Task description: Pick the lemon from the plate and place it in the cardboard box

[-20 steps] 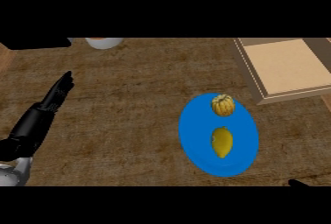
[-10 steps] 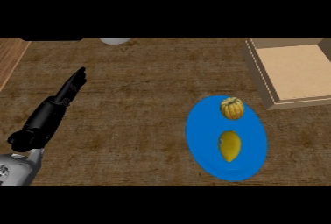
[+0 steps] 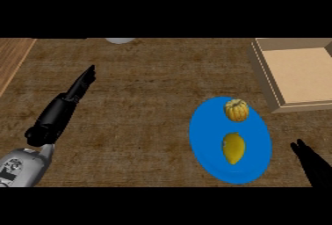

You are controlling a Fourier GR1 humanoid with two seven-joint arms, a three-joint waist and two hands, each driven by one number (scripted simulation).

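A yellow lemon (image 3: 233, 148) lies on the lower half of a blue plate (image 3: 206, 139), at the counter's right. Above it on the same plate sits a small orange, ribbed, pumpkin-like fruit (image 3: 236, 110). The cardboard box (image 3: 269, 83) stands open at the upper right, just beyond the plate's far rim. My left hand (image 3: 73, 94) stretches up the left side with straight fingers, holding nothing. My right hand (image 3: 312, 163) comes in at the lower right corner, fingers straight, close to the plate's right rim and apart from the lemon.
A pale round object (image 3: 120, 40) shows partly at the top edge. A lighter wooden strip (image 3: 12, 61) runs along the far left. The brown counter top (image 3: 142, 114) lies between my left hand and the plate.
The view has shifted, so the plate and box sit further right and slightly down. My right hand has risen into view at the lower right. My left hand has stretched higher.
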